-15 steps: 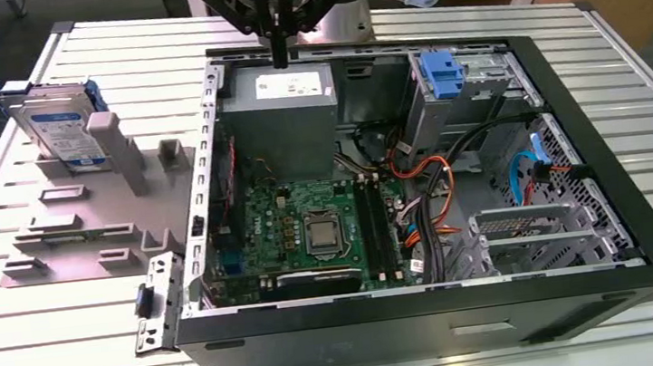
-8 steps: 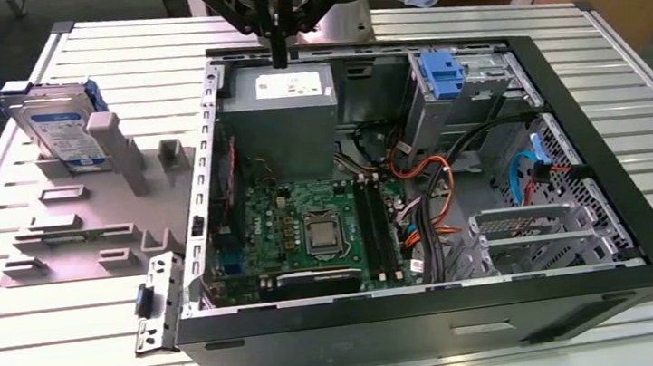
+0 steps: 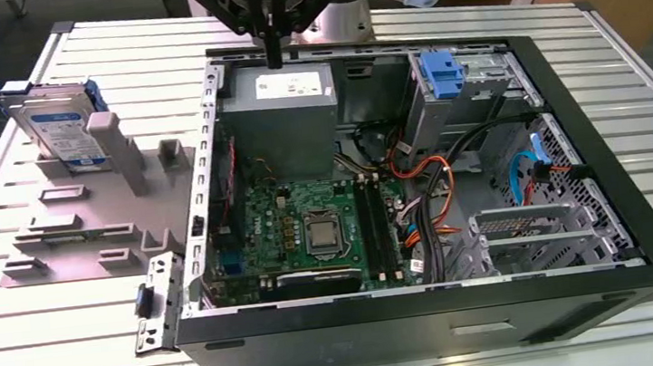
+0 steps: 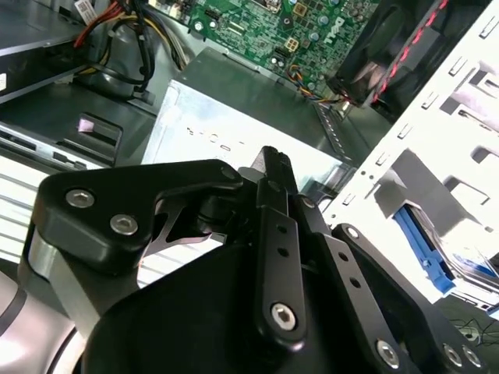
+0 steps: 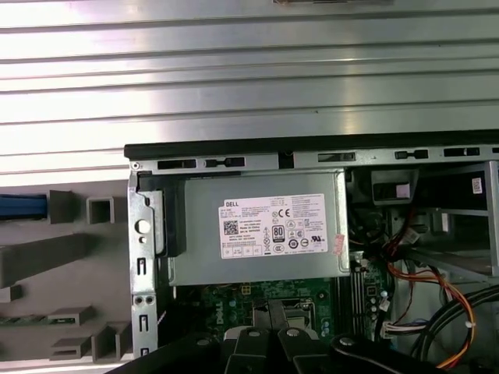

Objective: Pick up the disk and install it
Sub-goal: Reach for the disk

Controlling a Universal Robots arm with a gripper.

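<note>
The disk [image 3: 54, 130] stands upright in a slot of the grey holder [image 3: 76, 223] at the exterior view's left. It is a silver drive with a white-and-blue label and a blue frame. Its blue edge [image 5: 22, 206] shows in the first wrist view and its blue frame [image 4: 425, 249] in the second wrist view, beyond the case wall. My gripper [image 3: 274, 56] hangs over the back edge of the open computer case [image 3: 620, 207], above the power supply and well away from the disk. Its black fingers [image 4: 273, 167] are pressed together, shut on nothing.
Inside the case lie a big grey power supply [image 5: 257, 234] with a white sticker, the green motherboard [image 3: 306, 226], orange and black cables [image 3: 436, 181], a blue latch [image 3: 442, 75] and a metal drive cage [image 3: 527, 235]. The ribbed aluminium table [image 3: 52, 348] surrounds it.
</note>
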